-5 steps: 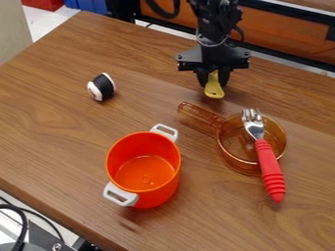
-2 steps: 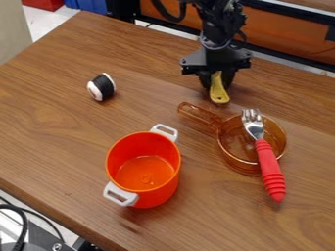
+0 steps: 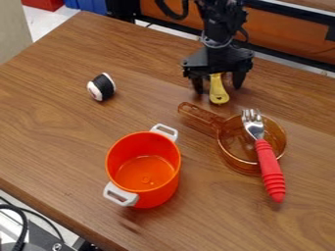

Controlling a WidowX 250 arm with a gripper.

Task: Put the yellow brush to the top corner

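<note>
My black gripper (image 3: 218,89) hangs at the upper right part of the table, near its back edge, with its two fingers spread open. Between them is the yellow brush (image 3: 218,92), and gaps show on both sides of it. The brush's holed handle end points toward the camera, just behind the amber pan's handle. Its other end is hidden under the gripper body.
An amber pan (image 3: 229,156) holds a red-handled fork (image 3: 269,166) leaning over its rim. In front stands an orange pot (image 3: 163,188) with white handles. A black and white roll-like object (image 3: 103,87) lies at the left on the wooden table (image 3: 52,112).
The gripper and the brush first moved slightly right and toward the camera. Since then the fingers have opened and parted from the brush, which stays near the same spot.
</note>
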